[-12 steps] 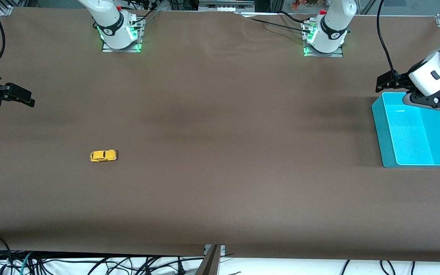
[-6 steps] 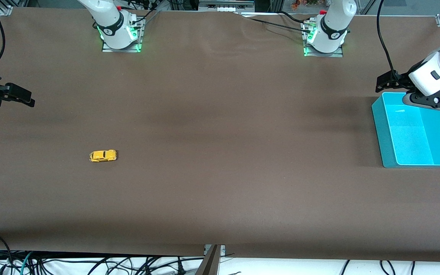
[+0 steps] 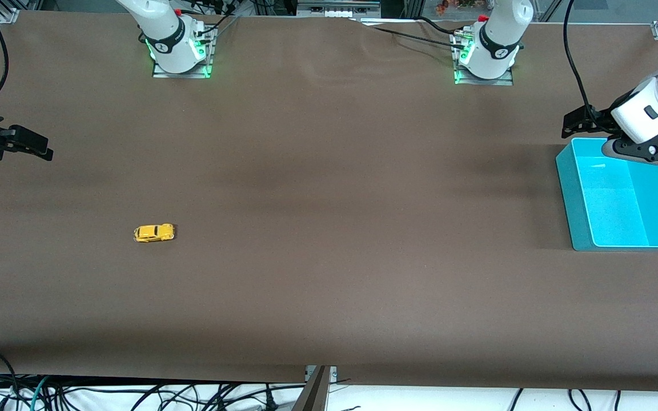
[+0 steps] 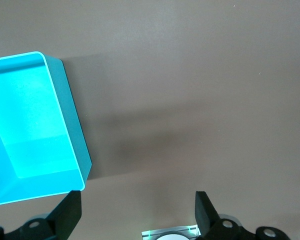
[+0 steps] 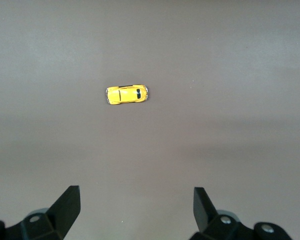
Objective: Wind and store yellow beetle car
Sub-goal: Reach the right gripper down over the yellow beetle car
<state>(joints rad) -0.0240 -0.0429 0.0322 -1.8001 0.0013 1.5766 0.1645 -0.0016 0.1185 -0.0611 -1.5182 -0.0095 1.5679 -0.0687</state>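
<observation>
The yellow beetle car [image 3: 154, 233] stands alone on the brown table, toward the right arm's end. It also shows in the right wrist view [image 5: 127, 94], well apart from the fingers. My right gripper [image 3: 35, 145] hovers open and empty over the table's edge at the right arm's end; in its wrist view [image 5: 135, 197] the jaws stand wide apart. My left gripper [image 3: 577, 123] is open and empty over the table, beside the turquoise bin's [image 3: 620, 197] rim. Its wrist view [image 4: 137, 200] shows the bin [image 4: 35, 125] empty.
The two arm bases [image 3: 179, 51] [image 3: 484, 57] stand along the table's edge farthest from the front camera. Cables hang below the table's near edge [image 3: 135, 394]. Bare brown table lies between the car and the bin.
</observation>
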